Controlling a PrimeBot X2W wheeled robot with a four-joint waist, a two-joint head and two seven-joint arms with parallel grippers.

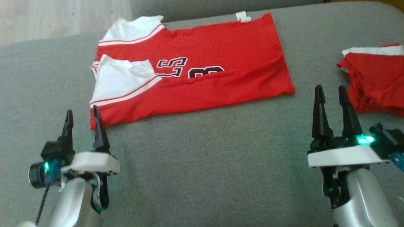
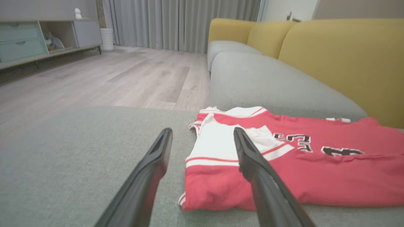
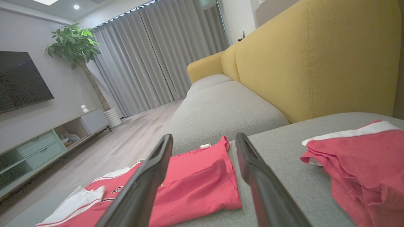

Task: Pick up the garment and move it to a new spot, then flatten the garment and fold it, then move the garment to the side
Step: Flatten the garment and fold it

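Two hands gaping empty, left hand (image 1: 81, 109) at garment (image 1: 214, 53) corner, right hand (image 1: 330, 87) well apart

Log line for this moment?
jersey: partly folded, on couch | left pincer: open, by sleeve end | right pincer: open, by hem | second shirt: right edge

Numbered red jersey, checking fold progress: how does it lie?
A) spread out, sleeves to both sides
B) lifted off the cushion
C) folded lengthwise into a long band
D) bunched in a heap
C: the jersey lies flat on the cushion, one long edge folded over the number, both white sleeves at one end.
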